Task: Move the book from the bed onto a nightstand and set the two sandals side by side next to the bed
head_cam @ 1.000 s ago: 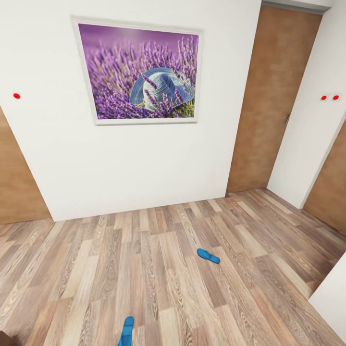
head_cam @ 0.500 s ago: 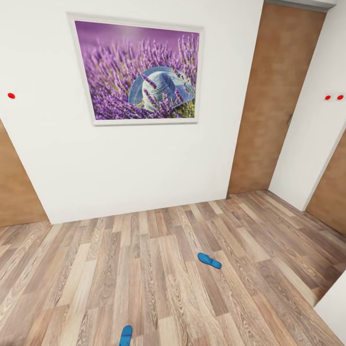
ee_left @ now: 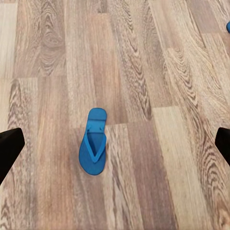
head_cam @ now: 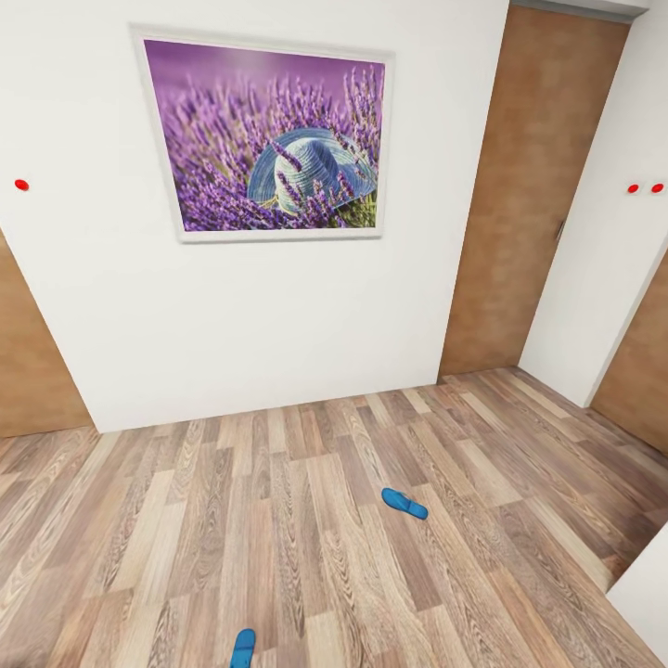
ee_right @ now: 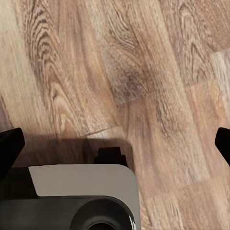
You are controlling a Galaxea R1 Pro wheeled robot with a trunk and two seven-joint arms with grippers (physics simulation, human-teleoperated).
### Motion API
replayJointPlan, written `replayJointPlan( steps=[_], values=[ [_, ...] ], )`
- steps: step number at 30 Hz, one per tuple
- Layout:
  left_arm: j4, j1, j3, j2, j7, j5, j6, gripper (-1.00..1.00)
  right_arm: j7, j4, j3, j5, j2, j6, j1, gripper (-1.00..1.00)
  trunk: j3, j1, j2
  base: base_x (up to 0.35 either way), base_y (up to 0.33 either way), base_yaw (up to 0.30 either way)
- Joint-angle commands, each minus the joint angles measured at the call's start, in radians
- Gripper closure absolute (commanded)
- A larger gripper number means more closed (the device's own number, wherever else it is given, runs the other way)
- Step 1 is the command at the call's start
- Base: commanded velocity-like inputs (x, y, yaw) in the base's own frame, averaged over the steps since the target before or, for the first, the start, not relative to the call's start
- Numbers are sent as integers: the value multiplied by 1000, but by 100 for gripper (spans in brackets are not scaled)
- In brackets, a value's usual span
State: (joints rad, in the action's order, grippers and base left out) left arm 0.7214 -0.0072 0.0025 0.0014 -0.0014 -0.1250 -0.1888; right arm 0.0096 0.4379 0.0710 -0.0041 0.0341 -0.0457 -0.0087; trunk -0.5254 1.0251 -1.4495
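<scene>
Up front in the head view, one blue sandal (head_cam: 404, 503) lies mid-floor and another (head_cam: 243, 647) at the bottom edge, well apart. Next, the left wrist view shows a sandal (ee_left: 93, 142) between wide-spread fingertips (ee_left: 9, 146). Lastly, the right fingertips (ee_right: 10, 143) also stand wide, over floorboards (ee_right: 143, 72) and the robot's grey base (ee_right: 81, 196).

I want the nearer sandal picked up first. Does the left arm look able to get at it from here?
Probably yes. The nearer sandal lies flat on bare wood floor in front of the open left gripper, between its fingertips' line of sight, with nothing around it. How far down remains is unclear.
</scene>
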Motion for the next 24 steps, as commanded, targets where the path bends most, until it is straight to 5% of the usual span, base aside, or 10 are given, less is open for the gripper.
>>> replayJointPlan(
  steps=[1,24],
  values=[
    [0,0,-1,0,0,-9,-3,-100,1,-1,3,0,0,-3,-1,-100,-1,0,0,0,0,0],
    [0,0,-1,0,0,-9,-3,-100,1,-1,2,0,2,-3,-1,-100,-1,0,0,0,0,0]
  ],
)
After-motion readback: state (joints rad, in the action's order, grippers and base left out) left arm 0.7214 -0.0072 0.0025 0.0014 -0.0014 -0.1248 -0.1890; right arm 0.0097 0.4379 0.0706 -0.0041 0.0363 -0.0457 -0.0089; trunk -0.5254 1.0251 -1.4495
